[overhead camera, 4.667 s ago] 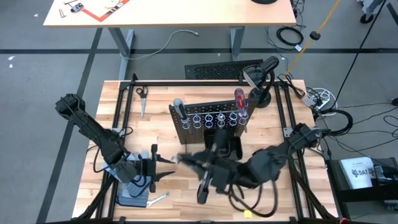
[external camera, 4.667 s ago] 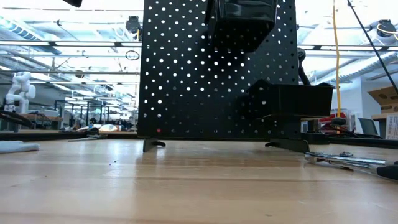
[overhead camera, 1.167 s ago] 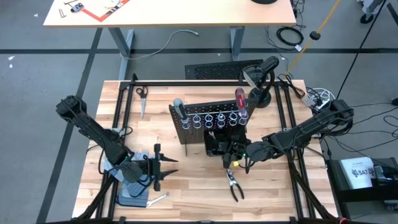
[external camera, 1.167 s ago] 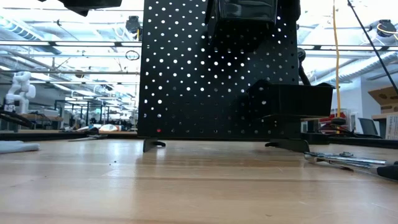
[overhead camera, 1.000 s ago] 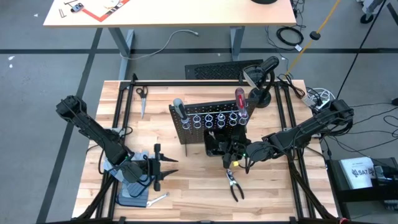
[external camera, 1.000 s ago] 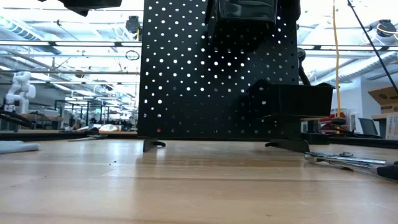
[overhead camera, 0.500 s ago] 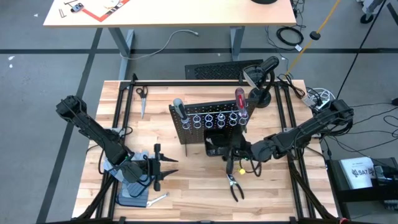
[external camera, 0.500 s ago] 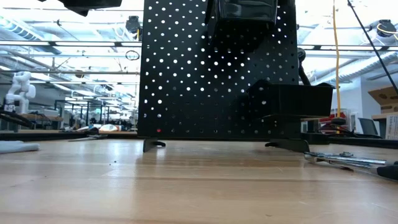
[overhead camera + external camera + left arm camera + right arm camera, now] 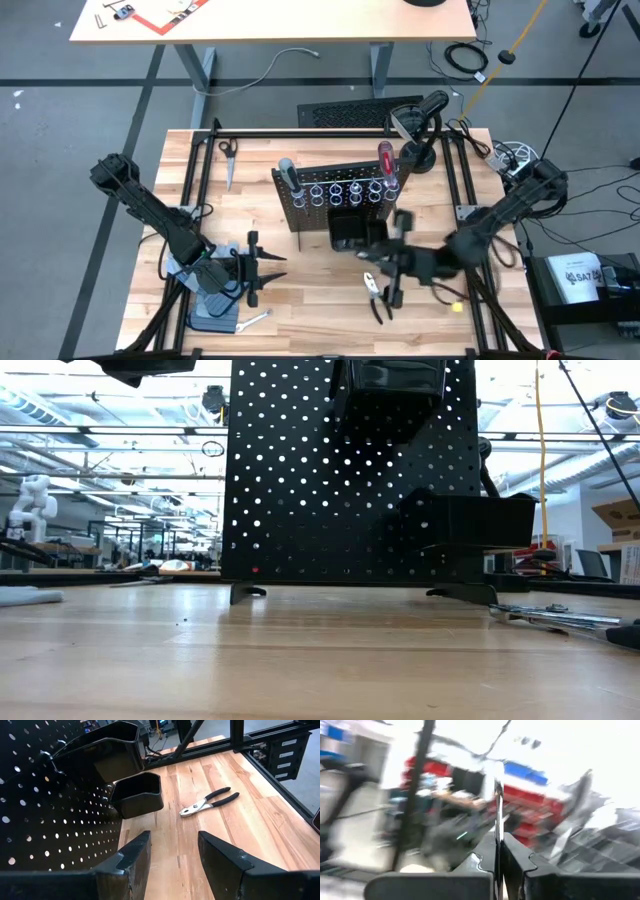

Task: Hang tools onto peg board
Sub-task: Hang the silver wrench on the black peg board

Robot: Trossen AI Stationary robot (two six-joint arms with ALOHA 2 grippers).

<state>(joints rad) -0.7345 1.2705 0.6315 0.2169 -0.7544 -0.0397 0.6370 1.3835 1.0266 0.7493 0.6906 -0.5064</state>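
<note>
Workshop aisles and ceiling lights fill the low view behind the peg board (image 9: 338, 190), which stands upright mid-tabletop (image 9: 300, 300) so its rings face you. A red-handled screwdriver (image 9: 383, 160) and a grey-handled one (image 9: 287, 172) already stand in that row of rings; the black bin (image 9: 136, 795) below looks empty, though its floor is partly hidden. Pliers (image 9: 377, 298) lie flat on the wood just in front of the bin, within reach of your right pincer (image 9: 392, 290), which hangs beside them with fingers pressed together and a thin metal thing between them. Your left pincer (image 9: 262, 269) waits half-spread and empty near the gloves (image 9: 215, 316), a wrench (image 9: 257, 319) beside them.
</note>
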